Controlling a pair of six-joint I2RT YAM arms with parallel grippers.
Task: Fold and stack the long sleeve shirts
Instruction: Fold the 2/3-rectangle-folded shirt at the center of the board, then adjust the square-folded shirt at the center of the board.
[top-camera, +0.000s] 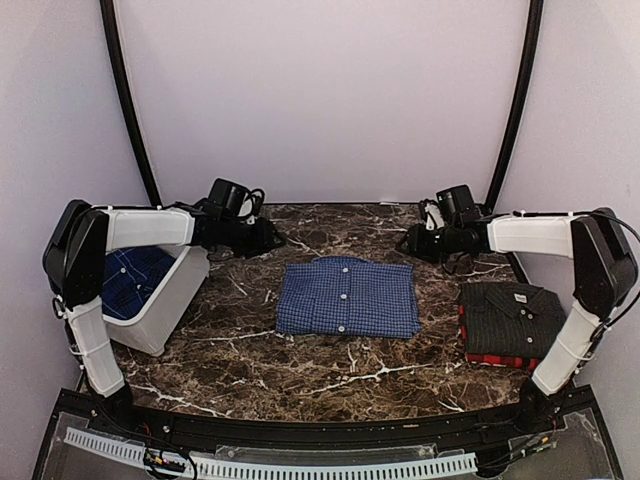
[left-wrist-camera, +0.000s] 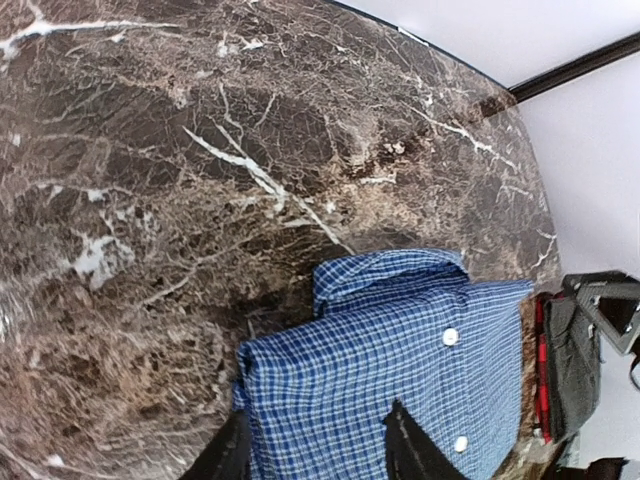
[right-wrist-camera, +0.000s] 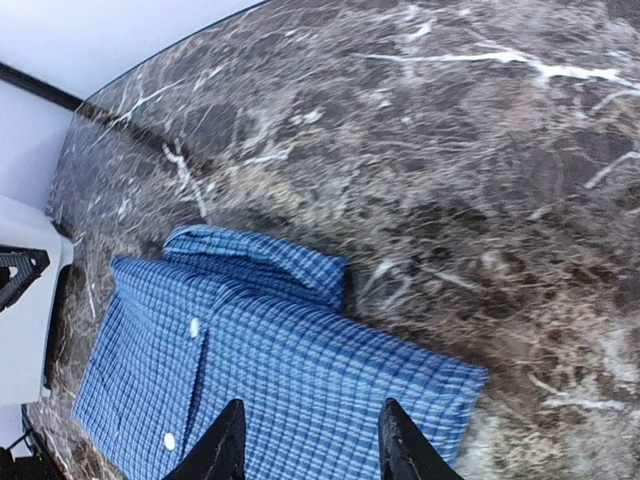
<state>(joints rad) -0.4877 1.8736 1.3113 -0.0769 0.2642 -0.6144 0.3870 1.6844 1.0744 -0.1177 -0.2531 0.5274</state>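
Both my left gripper (left-wrist-camera: 318, 412) and right gripper (right-wrist-camera: 310, 407) hang open near the folded blue check shirt (top-camera: 347, 297), centred on the table (top-camera: 300, 372), where a shallow pinch carrying it to the black shirt (top-camera: 512, 305) could spill its folds.

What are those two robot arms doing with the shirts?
They fold shirts. A blue-and-white check shirt lies folded in the middle; the left gripper and right gripper hover open near its far corners. At right, a black pinstripe shirt sits on a red-and-black plaid shirt. Another blue shirt waits in the white bin.
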